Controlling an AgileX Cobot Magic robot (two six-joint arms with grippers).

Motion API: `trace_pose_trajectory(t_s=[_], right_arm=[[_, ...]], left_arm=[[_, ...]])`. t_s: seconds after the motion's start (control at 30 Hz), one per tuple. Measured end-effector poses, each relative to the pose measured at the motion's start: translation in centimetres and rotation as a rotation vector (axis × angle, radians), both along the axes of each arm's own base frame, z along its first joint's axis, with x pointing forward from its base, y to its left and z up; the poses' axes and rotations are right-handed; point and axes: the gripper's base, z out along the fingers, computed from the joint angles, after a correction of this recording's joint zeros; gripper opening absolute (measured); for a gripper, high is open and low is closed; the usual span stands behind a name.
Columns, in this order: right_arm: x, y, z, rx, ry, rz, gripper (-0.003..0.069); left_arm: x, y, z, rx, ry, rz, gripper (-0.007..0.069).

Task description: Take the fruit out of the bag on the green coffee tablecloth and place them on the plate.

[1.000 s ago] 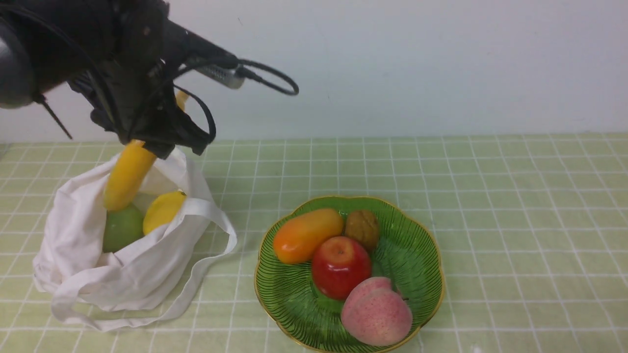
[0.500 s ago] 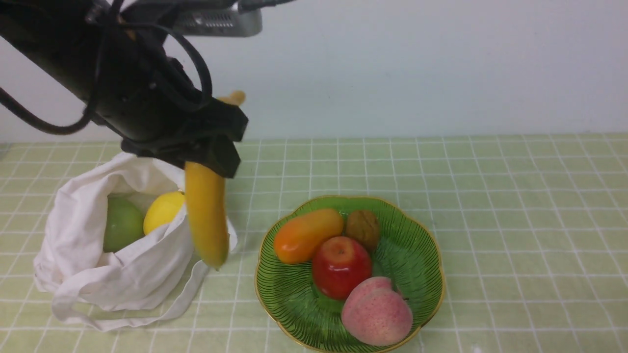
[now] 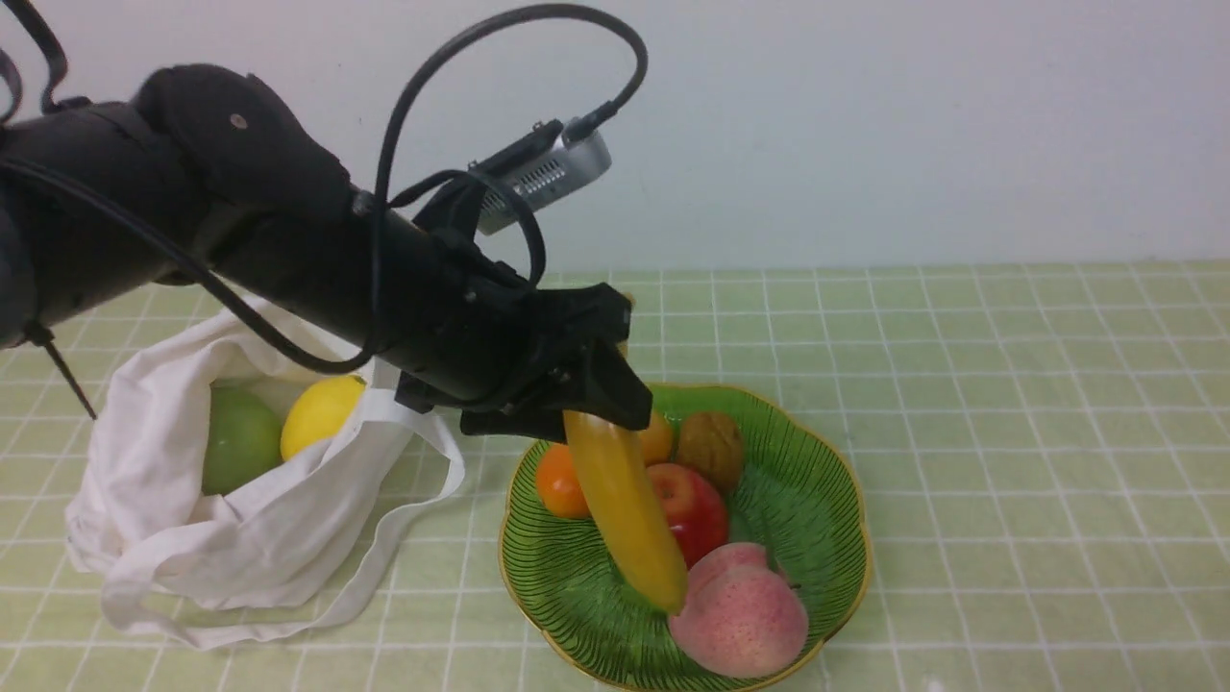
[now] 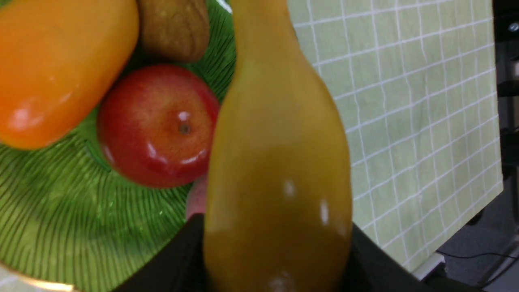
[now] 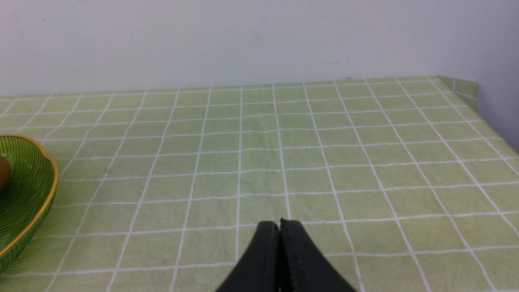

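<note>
My left gripper (image 3: 581, 399) is shut on the long yellow banana (image 3: 625, 509) and holds it hanging, tip down, over the green glass plate (image 3: 817, 500). In the left wrist view the banana (image 4: 279, 162) fills the middle, clamped between my dark jaws. The white cloth bag (image 3: 211, 538) lies open at the left on the pale green checked tablecloth (image 3: 1009, 432). A green apple (image 3: 238, 437) and a yellow lemon (image 3: 322, 413) sit inside it. My right gripper (image 5: 279, 225) is shut and empty, low over bare cloth to the right of the plate (image 5: 24, 194).
The plate holds an orange fruit (image 3: 557, 481), a red apple (image 3: 701, 509), a pink peach (image 3: 740, 615) and a brown walnut (image 3: 711, 447). A white wall runs behind the table. The bag's strap (image 3: 423, 481) loops toward the plate.
My left arm has carried the banana out of the bag and to the right, from above the bag to over the plate. The apple and lemon stay in the bag.
</note>
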Motion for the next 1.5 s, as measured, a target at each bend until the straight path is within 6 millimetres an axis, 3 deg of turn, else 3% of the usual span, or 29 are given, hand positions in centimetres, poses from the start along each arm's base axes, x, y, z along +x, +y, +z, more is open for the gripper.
trace_pose_trajectory(t_s=[0.27, 0.53, 0.63, 0.77, 0.9, 1.07, 1.2, 1.33, 1.5], right_arm=[[0.0, 0.0, 0.0, 0.000, 0.000, 0.000, -0.0015], [0.0, 0.0, 0.0, 0.000, 0.000, 0.000, -0.0015], [0.0, 0.0, 0.0, 0.000, 0.000, 0.000, -0.0015], [0.0, 0.0, 0.0, 0.000, 0.000, 0.000, -0.0015], [0.0, 0.0, 0.0, 0.000, 0.000, 0.000, -0.0015], [0.0, 0.0, 0.0, 0.000, 0.000, 0.000, -0.0015], [0.0, 0.0, 0.0, 0.000, 0.000, 0.000, -0.0015], [0.0, 0.0, 0.0, 0.000, 0.000, 0.000, -0.0015], [0.0, 0.0, 0.0, 0.000, 0.000, 0.000, -0.0015]], left_arm=[[1.8, -0.6, -4.0, 0.041, 0.061, -0.012, 0.0318], [2.8, -0.7, -5.8, 0.073, 0.022, -0.026, 0.0322], [3.3, -0.6, -6.7, 0.099, -0.002, -0.036, 0.0367], [4.0, -0.6, -8.7, 0.142, 0.006, -0.040, 0.0514], [4.1, -0.6, -9.4, 0.155, 0.016, -0.046, 0.0623], [4.8, -0.6, -8.4, 0.194, -0.048, -0.082, 0.0668], [5.7, -0.3, -5.3, 0.272, -0.145, -0.149, 0.0659], [5.9, 0.2, -1.8, 0.330, -0.204, -0.154, 0.0612], [5.8, 0.8, 0.5, 0.389, -0.222, -0.137, 0.0522]])
